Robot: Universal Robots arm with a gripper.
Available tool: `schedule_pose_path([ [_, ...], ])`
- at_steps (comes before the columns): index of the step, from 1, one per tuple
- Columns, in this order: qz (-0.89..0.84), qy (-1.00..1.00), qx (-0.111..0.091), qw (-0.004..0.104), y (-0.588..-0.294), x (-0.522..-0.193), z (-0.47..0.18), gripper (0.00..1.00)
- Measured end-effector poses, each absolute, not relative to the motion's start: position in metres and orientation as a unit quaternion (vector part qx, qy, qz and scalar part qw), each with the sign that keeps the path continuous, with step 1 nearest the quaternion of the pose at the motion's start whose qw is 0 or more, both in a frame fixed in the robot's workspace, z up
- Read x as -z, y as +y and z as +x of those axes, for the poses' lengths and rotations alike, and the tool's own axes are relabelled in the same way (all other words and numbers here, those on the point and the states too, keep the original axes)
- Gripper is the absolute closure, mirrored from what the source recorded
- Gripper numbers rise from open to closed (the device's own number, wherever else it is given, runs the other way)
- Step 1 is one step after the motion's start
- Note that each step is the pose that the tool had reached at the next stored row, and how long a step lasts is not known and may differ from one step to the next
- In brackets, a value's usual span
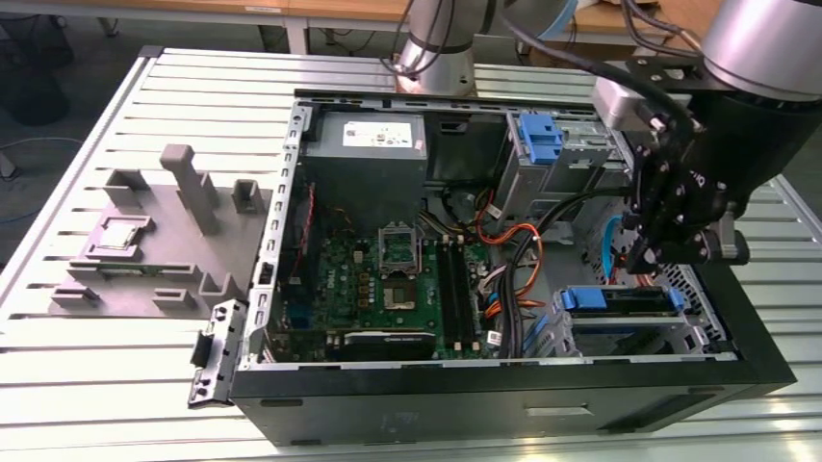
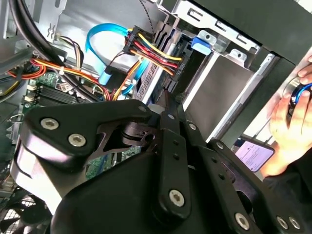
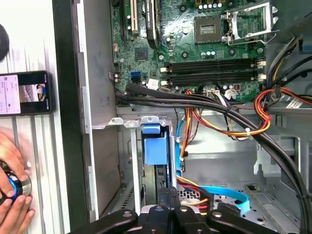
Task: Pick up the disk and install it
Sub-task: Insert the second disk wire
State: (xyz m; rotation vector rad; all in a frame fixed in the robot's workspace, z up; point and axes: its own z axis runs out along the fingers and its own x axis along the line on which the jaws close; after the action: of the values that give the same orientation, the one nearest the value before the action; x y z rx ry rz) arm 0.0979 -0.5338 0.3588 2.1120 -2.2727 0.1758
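The disk (image 1: 617,300) sits in the drive cage at the front corner of the open computer case (image 1: 514,395), its long axis parallel to the case's front wall and its blue bracket handle facing the motherboard (image 1: 385,279). The gripper (image 1: 668,252) hangs just above the cage; its fingers meet in both wrist views, gripping nothing. The case lies on a slatted metal table (image 1: 115,385). A person's hand (image 3: 12,192) rests beside a phone (image 3: 24,92) outside the case.

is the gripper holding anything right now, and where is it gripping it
It cannot be told. The gripper hangs over the drive bay inside the open computer case, near a blue bracket, but nothing visible shows a drive in its grasp.
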Motion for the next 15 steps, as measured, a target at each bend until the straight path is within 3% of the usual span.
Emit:
schedule_pose_path([
  [15,0.679,-0.73,-0.066,0.026,-0.51,-0.377,0.098,0.9],
])
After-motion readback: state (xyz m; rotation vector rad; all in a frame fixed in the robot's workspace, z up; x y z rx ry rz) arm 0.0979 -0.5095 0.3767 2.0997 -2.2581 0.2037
